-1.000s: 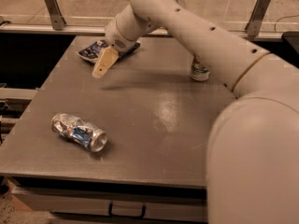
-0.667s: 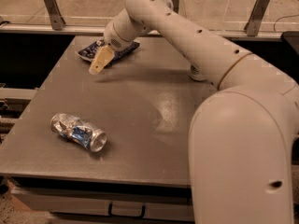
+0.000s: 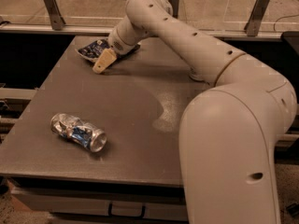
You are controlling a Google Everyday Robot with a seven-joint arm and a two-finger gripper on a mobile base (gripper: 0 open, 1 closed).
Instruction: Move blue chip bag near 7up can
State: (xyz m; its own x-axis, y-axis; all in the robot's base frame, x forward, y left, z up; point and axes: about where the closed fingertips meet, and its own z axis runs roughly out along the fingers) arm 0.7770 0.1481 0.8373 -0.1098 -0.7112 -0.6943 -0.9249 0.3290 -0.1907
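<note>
The blue chip bag (image 3: pixel 92 48) lies crumpled at the far left corner of the grey table (image 3: pixel 140 106), dark navy with white lettering. My gripper (image 3: pixel 103 61) is at the bag's near right edge, low over the table, with its tan tip pointing down and to the left. My arm partly covers the bag's right side. The 7up can is hidden behind my forearm at the far right of the table.
A crushed silver-and-blue can (image 3: pixel 78 132) lies on its side at the front left of the table. My large white arm (image 3: pixel 224 125) fills the right side of the view. A rail with metal posts (image 3: pixel 50 6) runs behind the table.
My arm has swung further left and my gripper has come closer to the chip bag. The forearm now covers the 7up can, which showed one second ago.
</note>
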